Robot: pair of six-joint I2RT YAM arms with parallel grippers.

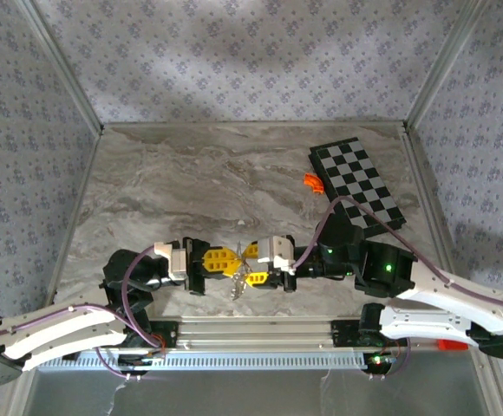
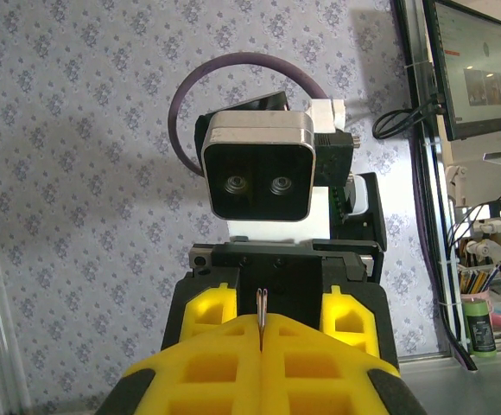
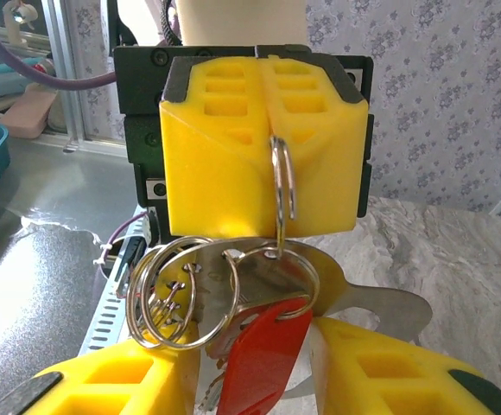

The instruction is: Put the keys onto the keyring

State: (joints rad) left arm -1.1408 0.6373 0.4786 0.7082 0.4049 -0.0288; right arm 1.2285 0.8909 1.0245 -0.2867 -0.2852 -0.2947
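Keyring (image 3: 283,186) is pinched upright in the closed left hand (image 3: 263,130), and the keys (image 3: 268,341) are suspended directly below it, between the spread fingers of the empty right hand (image 1: 253,264).

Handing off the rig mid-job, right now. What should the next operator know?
Left gripper: shut on the keyring, pinching its top edge.
Right gripper: jaws apart around the keys; whether it grips is unclear.
Done: keys hang in a bunch of linked rings under the keyring.
Left: check every key is threaded on, then release.
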